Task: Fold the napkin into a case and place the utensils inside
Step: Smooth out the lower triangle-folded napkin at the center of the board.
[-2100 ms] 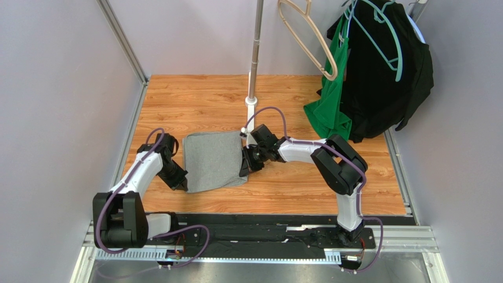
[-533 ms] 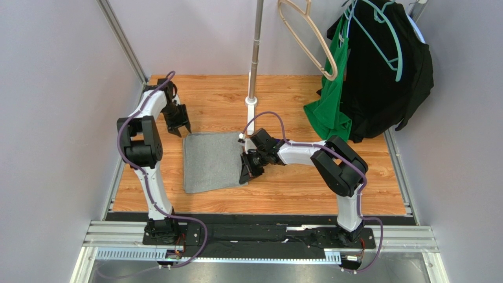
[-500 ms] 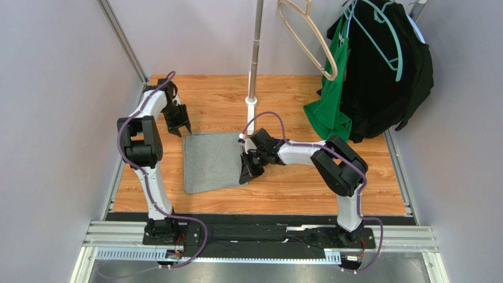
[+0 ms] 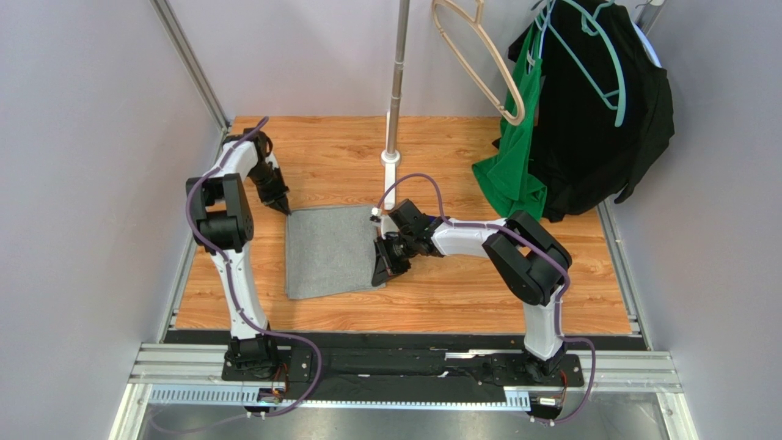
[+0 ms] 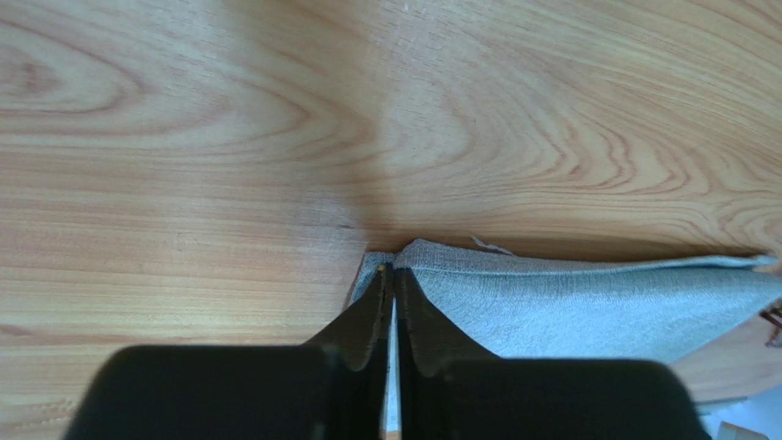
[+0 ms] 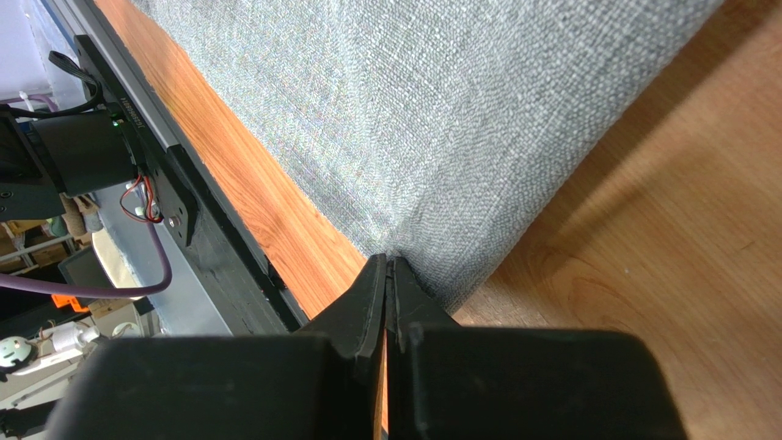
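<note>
Napkin (image 4: 330,249) is lying flat on the tabletop (image 4: 459,293), left of its middle, already folded in layers. Left pincer (image 4: 283,207) is pinching its far left corner, jaws almost pressed together. Right pincer (image 4: 379,273) is nipping its right edge close to the near corner. Next, both are likely needing to open and let go of the napkin.

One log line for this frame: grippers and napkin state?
left gripper: shut on napkin far-left corner | right gripper: shut on napkin right edge | napkin: squarish, not yet a narrow strip
</note>
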`<state>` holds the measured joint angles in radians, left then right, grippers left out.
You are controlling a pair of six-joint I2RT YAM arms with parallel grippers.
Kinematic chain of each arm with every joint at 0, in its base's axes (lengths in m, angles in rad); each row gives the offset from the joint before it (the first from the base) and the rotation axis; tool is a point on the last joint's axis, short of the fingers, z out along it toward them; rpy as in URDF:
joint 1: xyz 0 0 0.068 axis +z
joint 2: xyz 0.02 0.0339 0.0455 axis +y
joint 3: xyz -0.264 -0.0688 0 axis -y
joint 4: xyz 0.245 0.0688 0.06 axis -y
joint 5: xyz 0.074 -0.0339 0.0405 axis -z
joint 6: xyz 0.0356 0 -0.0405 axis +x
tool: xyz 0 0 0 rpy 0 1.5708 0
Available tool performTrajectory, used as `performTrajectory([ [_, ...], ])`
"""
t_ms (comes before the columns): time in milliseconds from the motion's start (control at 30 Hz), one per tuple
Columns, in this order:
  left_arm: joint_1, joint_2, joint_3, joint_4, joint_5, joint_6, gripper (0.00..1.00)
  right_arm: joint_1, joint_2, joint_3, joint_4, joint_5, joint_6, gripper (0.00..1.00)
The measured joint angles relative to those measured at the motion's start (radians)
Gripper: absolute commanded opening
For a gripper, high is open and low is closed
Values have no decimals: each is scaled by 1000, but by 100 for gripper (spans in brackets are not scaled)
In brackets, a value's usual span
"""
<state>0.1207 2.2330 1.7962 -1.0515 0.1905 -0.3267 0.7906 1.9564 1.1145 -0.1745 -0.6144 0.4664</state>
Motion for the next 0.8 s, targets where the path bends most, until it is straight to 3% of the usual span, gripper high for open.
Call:
performTrajectory([
  [300,106,7,0,12,220,-42,0,0,0,-1,1,3,0,0],
  [433,127,19,2,4,280,-45,14,0,0,-1,0,4,-1,0],
  [633,126,19,49,-31,219,-36,24,0,0,12,-22,18,-12,1],
  [800,111,-50,51,-62,63,-27,20,3,0,68,-105,74,-47,19],
])
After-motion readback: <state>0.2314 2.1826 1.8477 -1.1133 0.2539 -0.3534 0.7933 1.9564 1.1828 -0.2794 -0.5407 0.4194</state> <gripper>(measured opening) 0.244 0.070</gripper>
